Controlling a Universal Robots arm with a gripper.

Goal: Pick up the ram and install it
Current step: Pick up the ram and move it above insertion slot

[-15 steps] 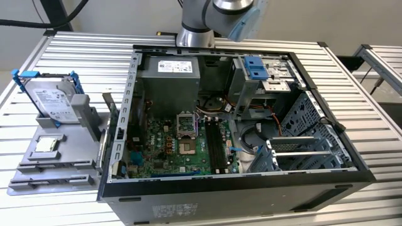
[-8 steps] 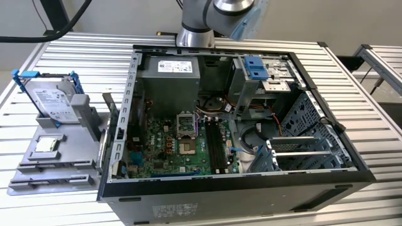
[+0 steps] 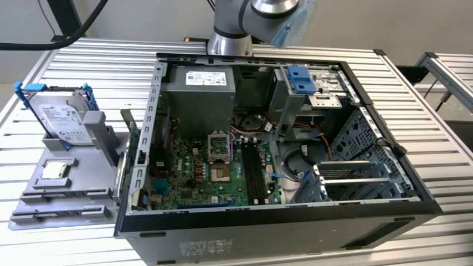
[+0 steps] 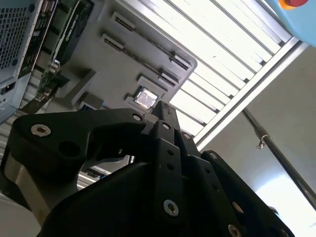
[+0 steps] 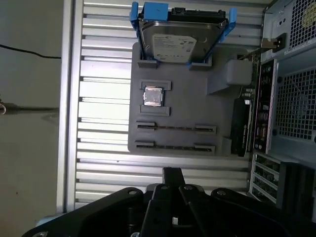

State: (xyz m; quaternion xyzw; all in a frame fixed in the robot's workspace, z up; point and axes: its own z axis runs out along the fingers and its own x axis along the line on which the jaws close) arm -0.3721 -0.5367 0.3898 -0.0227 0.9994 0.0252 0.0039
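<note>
Right, I'm looking down the gripper (image 5: 171, 172) in the first wrist view. Its fingers are pinched together with nothing between them. Beyond the tips is the grey tray (image 5: 197, 106). The ram (image 5: 175, 128), as far as I can tell, is that thin dark line standing on edge in the long slot just beside the processor (image 5: 152, 96). A second slot (image 5: 175, 146) lies between it and my fingertips. The gripper hangs off the tray's edge, apart from the stick and touching nothing.

I judge the ram to be light, stiff and fragile: a thin board, so bending or twisting would hurt it. The best hold, I reckon, is on its two flat faces near the middle of the exposed edge, with a gentle squeeze.
</note>
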